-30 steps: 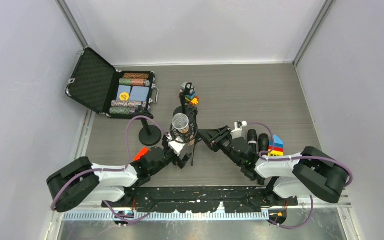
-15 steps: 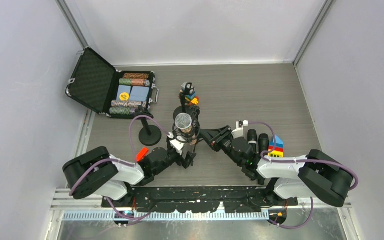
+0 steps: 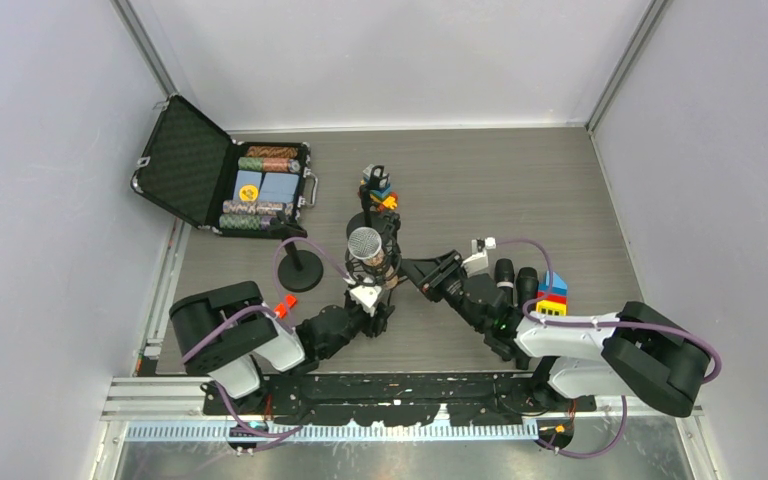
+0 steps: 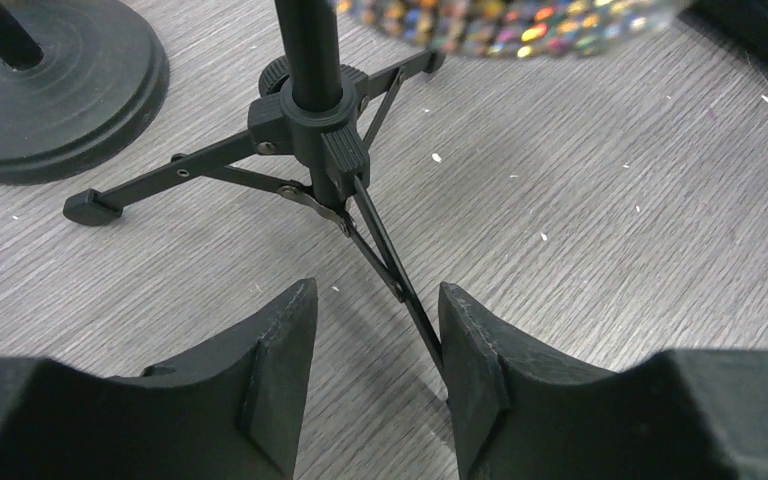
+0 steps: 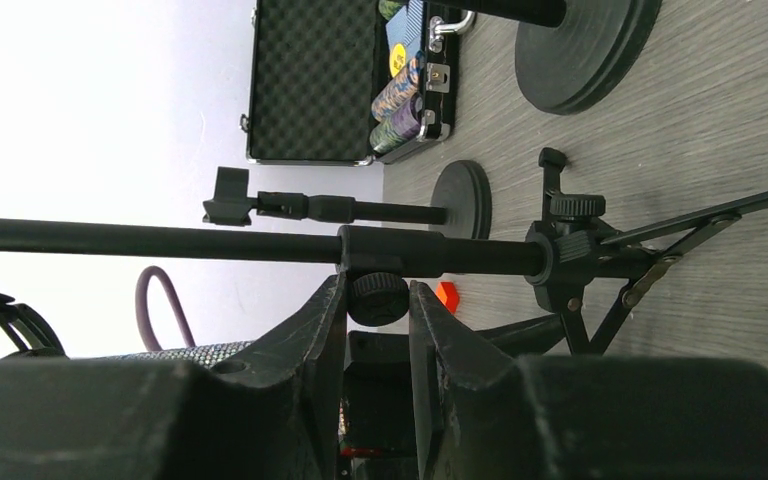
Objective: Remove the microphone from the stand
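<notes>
One silver mesh microphone (image 3: 364, 242), one black tripod stand (image 4: 305, 130), far-left open black case (image 3: 185, 160) holding poker chips (image 3: 265, 164), left gripper (image 4: 375, 300) jaws half open, right gripper (image 5: 375, 290) clamping stand.

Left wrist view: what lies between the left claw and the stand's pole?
One tripod leg of the stand runs from the hub into the open left claw; around it only bare table. The left wrist view shows this.

Table (image 4: 600, 230): grey wood-grain, matt. Stand (image 4: 307, 60): matt black. Microphone (image 3: 364, 241) grille: silvery metal mesh. Case (image 3: 185, 160) lining: black foam.
</notes>
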You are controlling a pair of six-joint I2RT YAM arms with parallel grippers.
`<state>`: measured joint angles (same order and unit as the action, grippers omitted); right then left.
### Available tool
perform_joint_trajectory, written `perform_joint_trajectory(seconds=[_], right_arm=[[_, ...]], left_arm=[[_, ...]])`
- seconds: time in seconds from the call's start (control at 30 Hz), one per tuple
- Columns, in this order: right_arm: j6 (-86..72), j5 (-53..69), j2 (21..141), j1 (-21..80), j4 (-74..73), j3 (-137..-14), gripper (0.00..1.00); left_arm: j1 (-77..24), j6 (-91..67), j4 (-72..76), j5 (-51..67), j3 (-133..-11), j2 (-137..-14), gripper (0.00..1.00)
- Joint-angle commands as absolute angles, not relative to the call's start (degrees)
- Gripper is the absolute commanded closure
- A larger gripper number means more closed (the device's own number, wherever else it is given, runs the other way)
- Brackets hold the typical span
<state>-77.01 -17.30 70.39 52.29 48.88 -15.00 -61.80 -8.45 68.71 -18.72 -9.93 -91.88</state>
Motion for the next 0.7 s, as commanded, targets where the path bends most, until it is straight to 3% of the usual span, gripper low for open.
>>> perform_joint_trajectory(seconds=[0.0, 0.23, 0.67], right_arm=[[-69.87, -19.22, 70.5, 52.66, 40.58, -15.98, 1.0], [-55.52, -23.04, 69.37, 54.6, 39.86, -16.91, 1.0], [-17.94, -33.4, 72.22, 65.06, 46.96, -18.53, 0.98]], left_arm=[[-61.94, -8.23, 75.15, -25.09, -9.73, -93.07, 0.53], [-62.31, -7.65, 75.1, -25.91, -9.87, -92.95, 0.78], [-62.27, -6.68, 73.25, -25.15, -10.06, -91.16, 0.86]])
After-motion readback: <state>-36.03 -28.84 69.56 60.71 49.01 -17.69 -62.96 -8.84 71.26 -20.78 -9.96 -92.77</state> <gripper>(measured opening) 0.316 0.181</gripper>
